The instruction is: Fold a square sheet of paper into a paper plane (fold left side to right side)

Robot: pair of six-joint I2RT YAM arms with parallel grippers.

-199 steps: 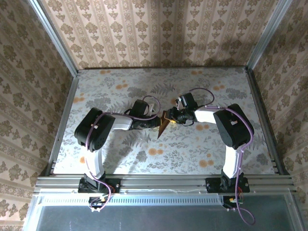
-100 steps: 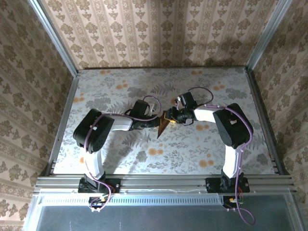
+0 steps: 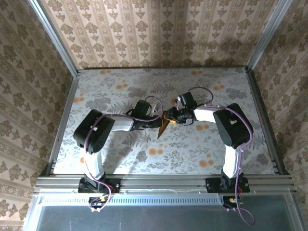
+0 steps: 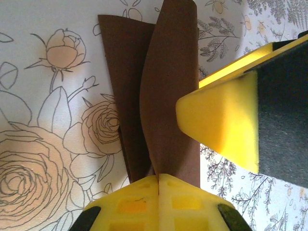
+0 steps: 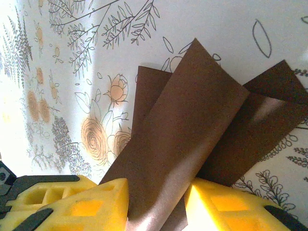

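The dark reddish-brown sheet of paper [image 3: 162, 129] lies mid-table, folded into a slim pointed paper-plane shape with its tip toward the near edge. In the left wrist view its flaps [image 4: 168, 86] stand up from a centre crease, and my left gripper [image 4: 159, 176] is shut on that crease at the near end. My left gripper [image 3: 155, 123] sits on the paper's left, my right gripper [image 3: 170, 117] at its far end. In the right wrist view a broad flap of the paper [image 5: 187, 125] runs between the fingers of my right gripper [image 5: 156, 187], which stand apart; one right finger [image 4: 221, 120] shows beside the paper.
The table [image 3: 120, 159] has a fern-and-orange-flower print and is walled by patterned panels with metal rails [image 3: 62, 120] at its sides. Both arms reach in from the near edge and meet at the centre.
My left wrist has edged slightly right, toward the paper. The right arm and the paper have hardly moved.
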